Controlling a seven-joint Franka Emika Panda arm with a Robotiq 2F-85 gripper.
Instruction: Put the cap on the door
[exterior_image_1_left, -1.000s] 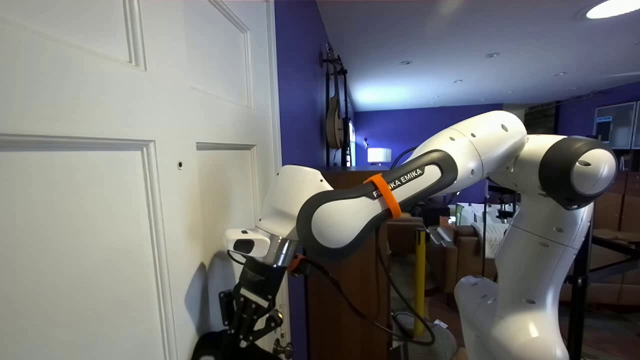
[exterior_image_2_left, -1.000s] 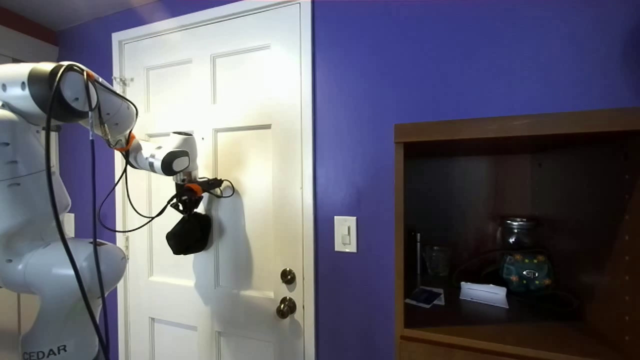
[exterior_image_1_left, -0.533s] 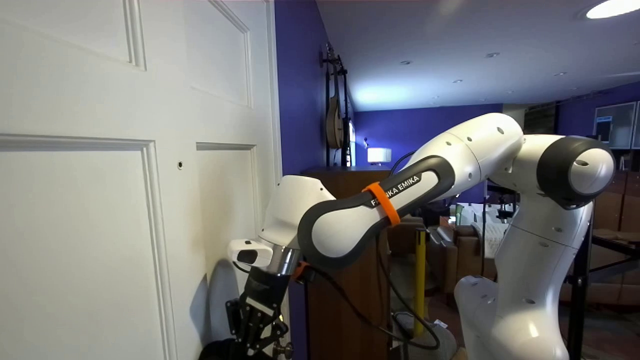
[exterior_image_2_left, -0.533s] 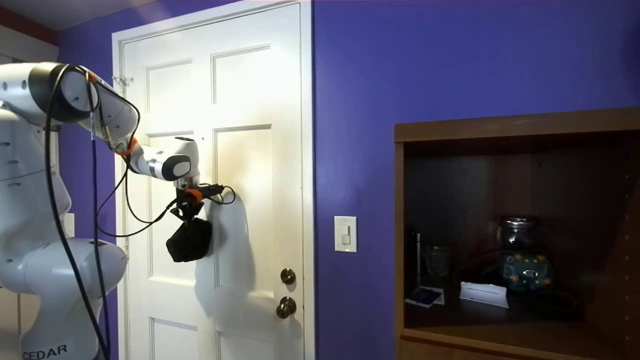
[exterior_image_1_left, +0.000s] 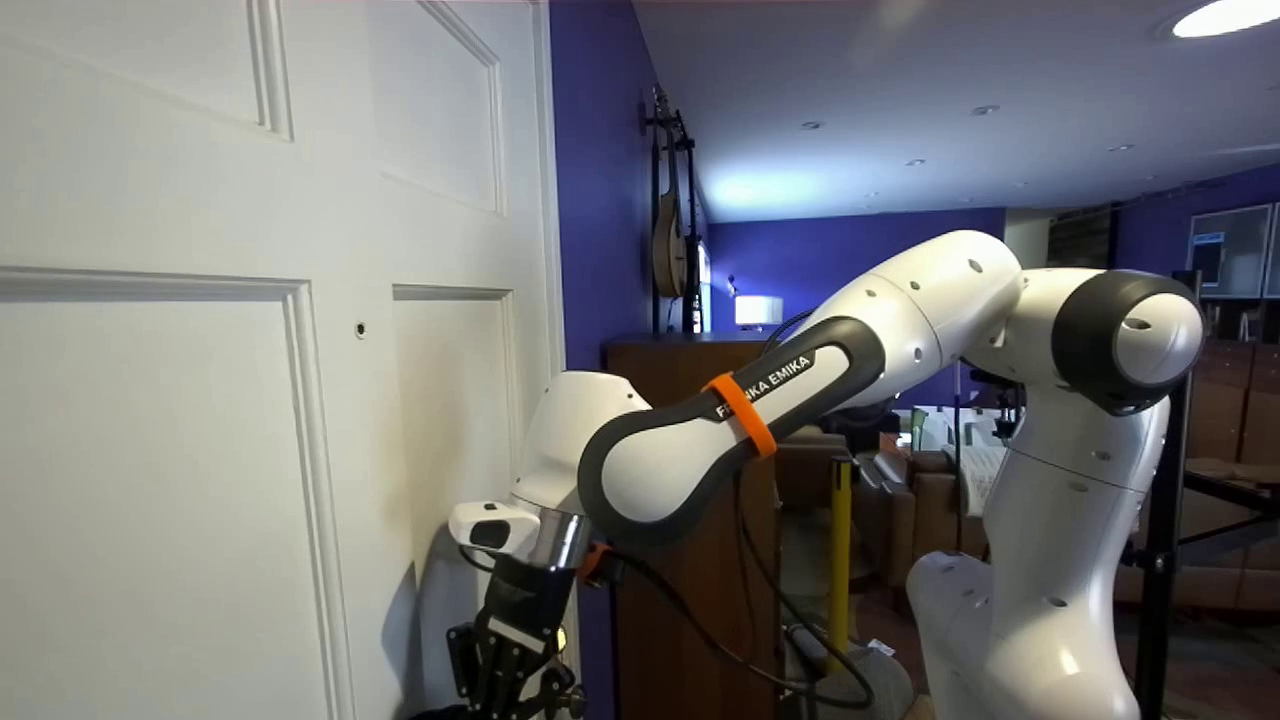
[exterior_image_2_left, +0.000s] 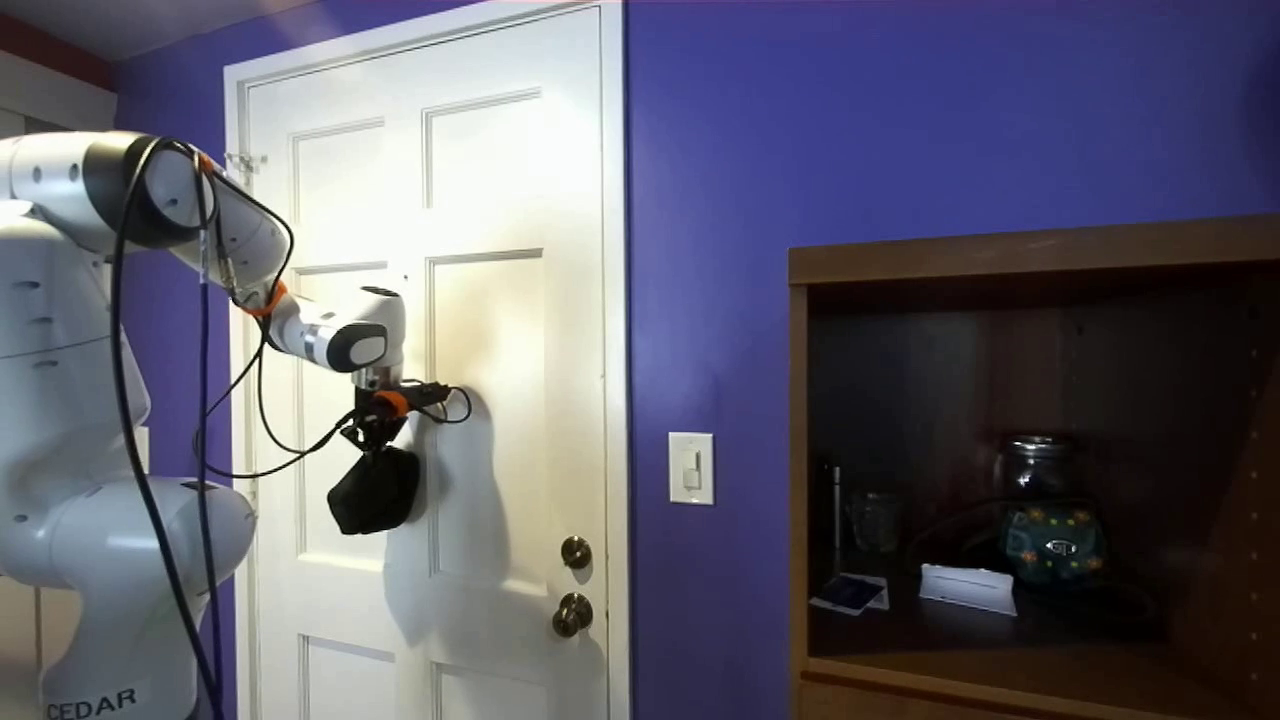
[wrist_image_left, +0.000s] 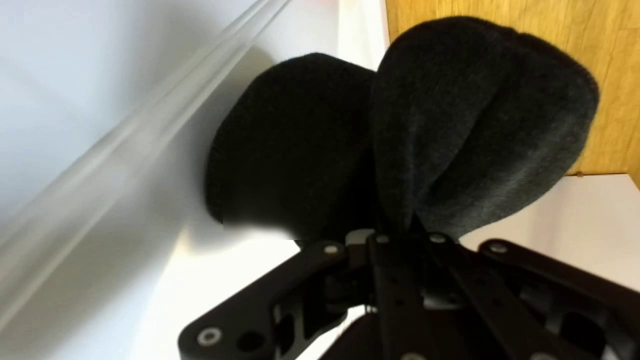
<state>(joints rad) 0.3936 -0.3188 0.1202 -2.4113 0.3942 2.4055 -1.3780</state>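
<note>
Grasps the cap (exterior_image_2_left: 375, 490) in the gripper (wrist_image_left: 401, 233), clenched tight on a fold of it; holds it just below the gripper, in front of the door (exterior_image_2_left: 490, 180), tilted; looks black, matt and roughly five-sided in an exterior view; at the bottom edge of an exterior view, shows as a mere sliver of the cap (exterior_image_1_left: 442, 714), mostly cut off; in the wrist view, looks soft and faintly fuzzy; bulges out beyond the gripper in two rounded lobes, plain black on the door side, greyer and deeply creased on the far side; is hidden at the pinch by the gripper; hangs near a raised moulding (wrist_image_left: 145, 135) of the door; cannot tell whether touching.

Has cables (exterior_image_2_left: 330, 433) looped close to the gripper; above the gripper in both exterior views, has a small dark spot (exterior_image_1_left: 361, 330) on the door; below and right of the gripper in an exterior view, has the lock (exterior_image_2_left: 576, 552) and, under it, the knob (exterior_image_2_left: 572, 615); farther right, has the purple wall (exterior_image_2_left: 720, 200), a switch (exterior_image_2_left: 691, 468) and, well apart from the gripper, the cabinet (exterior_image_2_left: 1030, 248), holding a jar (exterior_image_2_left: 1037, 465) and a flowered purse (exterior_image_2_left: 1055, 545); right of the gripper in an exterior view, has a yellow post (exterior_image_1_left: 838, 565) and, higher up, a guitar (exterior_image_1_left: 669, 245) and a lit lamp (exterior_image_1_left: 758, 311); hides part of the knob there behind the gripper.
</note>
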